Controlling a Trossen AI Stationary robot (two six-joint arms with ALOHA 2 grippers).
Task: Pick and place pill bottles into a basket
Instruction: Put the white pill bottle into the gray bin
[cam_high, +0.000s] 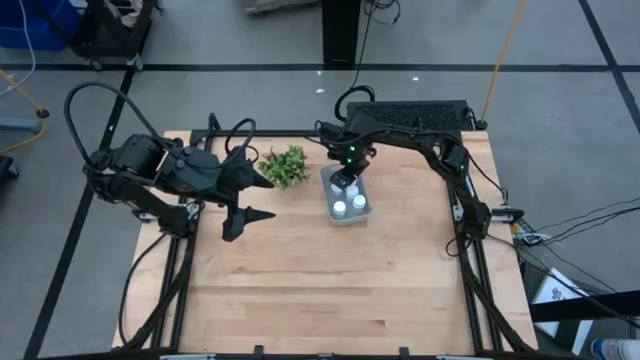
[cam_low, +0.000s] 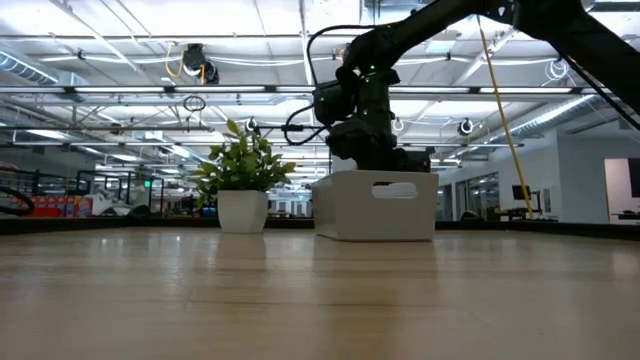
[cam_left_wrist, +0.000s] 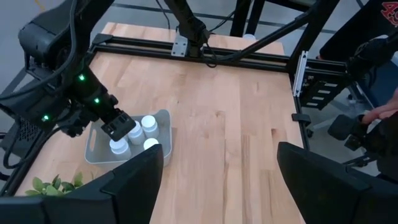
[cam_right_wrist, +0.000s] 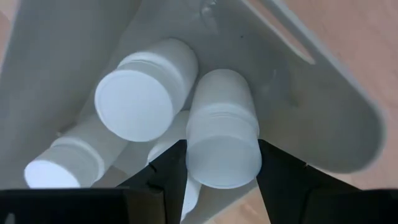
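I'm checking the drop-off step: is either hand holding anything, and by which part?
The right hand grips a pill bottle by its sides, over the basket. The left hand holds nothing.

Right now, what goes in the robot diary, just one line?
right gripper: holding pill bottle inside basket | left gripper: open, waiting beside plant

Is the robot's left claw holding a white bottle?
No, the left gripper hangs open and empty over the table, beside the plant.
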